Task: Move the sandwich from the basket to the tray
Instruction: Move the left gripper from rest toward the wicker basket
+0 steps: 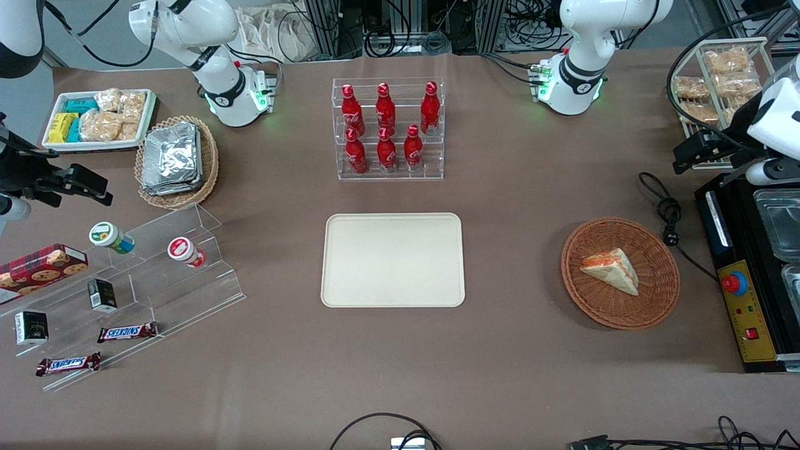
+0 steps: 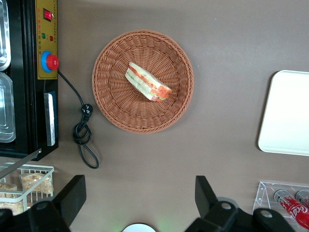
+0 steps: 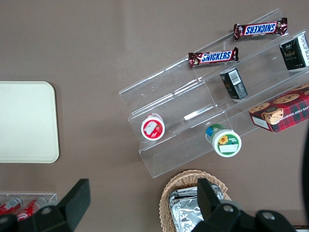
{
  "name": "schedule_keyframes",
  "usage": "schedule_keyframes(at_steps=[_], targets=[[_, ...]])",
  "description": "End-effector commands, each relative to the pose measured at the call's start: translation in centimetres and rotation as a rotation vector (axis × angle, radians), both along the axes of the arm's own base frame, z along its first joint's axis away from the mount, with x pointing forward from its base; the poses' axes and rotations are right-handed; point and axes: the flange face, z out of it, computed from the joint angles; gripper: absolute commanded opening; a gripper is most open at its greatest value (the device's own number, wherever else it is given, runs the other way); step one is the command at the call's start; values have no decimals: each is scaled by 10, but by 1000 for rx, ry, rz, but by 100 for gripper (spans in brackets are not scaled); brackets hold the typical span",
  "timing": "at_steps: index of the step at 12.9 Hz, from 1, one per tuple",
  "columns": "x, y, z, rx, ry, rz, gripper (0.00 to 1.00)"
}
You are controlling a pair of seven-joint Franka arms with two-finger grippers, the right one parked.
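Note:
The sandwich (image 1: 611, 270) (image 2: 147, 82), a pale bread wedge with orange-red and green filling on its edge, lies in the round reddish-brown wicker basket (image 1: 656, 284) (image 2: 116, 101). The cream tray (image 1: 392, 260) (image 2: 289, 113) sits bare at the table's middle, toward the parked arm's end from the basket. My left gripper (image 1: 694, 153) (image 2: 140, 193) hangs high above the table, farther from the front camera than the basket. It is open wide, with only brown tabletop between its fingers (image 2: 72, 193).
A black machine with a red button (image 1: 744, 294) (image 2: 46, 63) and a coiled black cable (image 1: 665, 212) (image 2: 83, 133) lie beside the basket. A wire rack of bagged snacks (image 1: 719, 81) stands near the gripper. A clear rack of red bottles (image 1: 387, 128) stands farther back than the tray.

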Motion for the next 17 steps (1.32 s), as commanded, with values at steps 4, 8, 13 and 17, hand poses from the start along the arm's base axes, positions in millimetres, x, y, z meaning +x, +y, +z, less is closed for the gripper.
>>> schedule_keyframes(at_steps=[4, 8, 13, 17], targets=[[3, 4, -2, 13, -1, 13, 100], [12, 5, -28, 10, 2, 59, 100], [24, 0, -90, 56, 16, 620, 100], [26, 6, -167, 59, -8, 792, 100]])
